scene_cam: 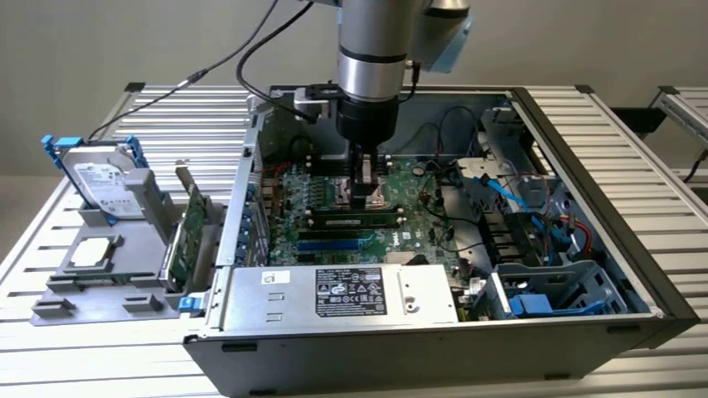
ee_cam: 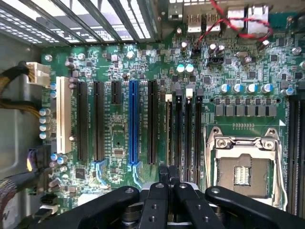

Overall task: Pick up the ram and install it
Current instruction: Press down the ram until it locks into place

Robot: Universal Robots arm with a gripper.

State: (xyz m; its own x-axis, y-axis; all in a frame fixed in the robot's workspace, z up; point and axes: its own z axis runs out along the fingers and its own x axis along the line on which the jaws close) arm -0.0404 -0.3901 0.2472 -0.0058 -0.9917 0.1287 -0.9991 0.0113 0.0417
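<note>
labels on power supply (scene_cam: 348, 292), hard drive (scene_cam: 105, 178), unreadable

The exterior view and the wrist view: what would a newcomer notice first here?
First the open computer case on the slatted table, with the robot arm reaching straight down into it. Its claw is shut just above the green motherboard, near the empty processor socket and a blue slot. At the exterior view's left, a hard drive stands upright in a grey holder.

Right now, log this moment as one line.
gripper: shut, nothing held | position: over motherboard memory slots | ram: lying along slots, near gripper | seating: cannot tell
</note>
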